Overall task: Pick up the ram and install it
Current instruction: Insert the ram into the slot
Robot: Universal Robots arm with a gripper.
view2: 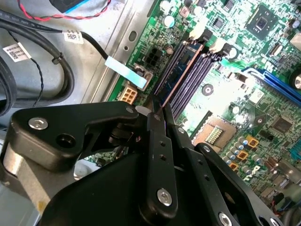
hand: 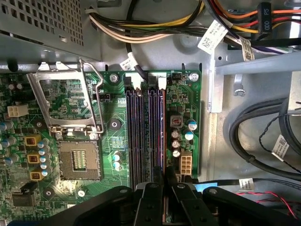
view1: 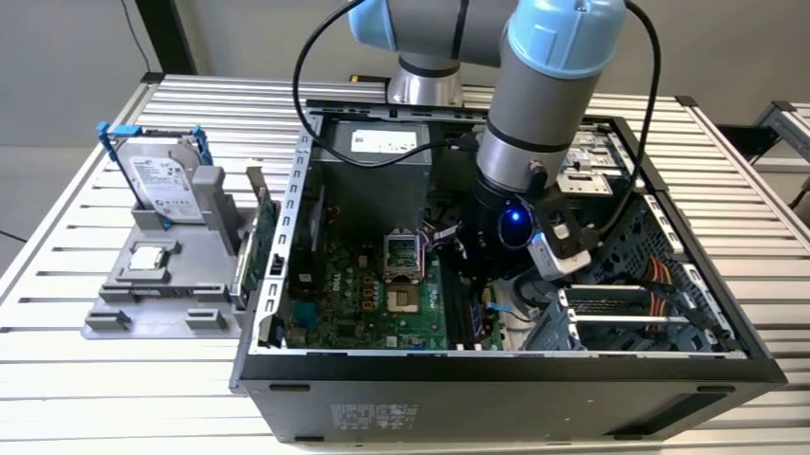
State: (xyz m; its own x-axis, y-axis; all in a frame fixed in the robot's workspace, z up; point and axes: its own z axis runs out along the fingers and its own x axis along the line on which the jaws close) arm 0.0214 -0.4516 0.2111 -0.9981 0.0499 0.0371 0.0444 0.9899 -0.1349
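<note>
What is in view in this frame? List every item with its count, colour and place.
computer case: one, black, open on the slatted table
motherboard: one, green, on the case floor
ram: one, dark blue, standing in a memory slot in front of the end effector
CPU socket: one, silver frame open, empty, beside the memory slots
hard drive: one, silver with blue frame, upright in the grey holder, exterior view's left
cables: a bundle, mixed colours, along the case wall
arm: one, grey and light blue, reaching into the case
end effector: one, black, fingers together over the slot's near end

Slatted table (view1: 114, 379): computer case (view1: 506, 398), fixture (view1: 158, 294)
</note>
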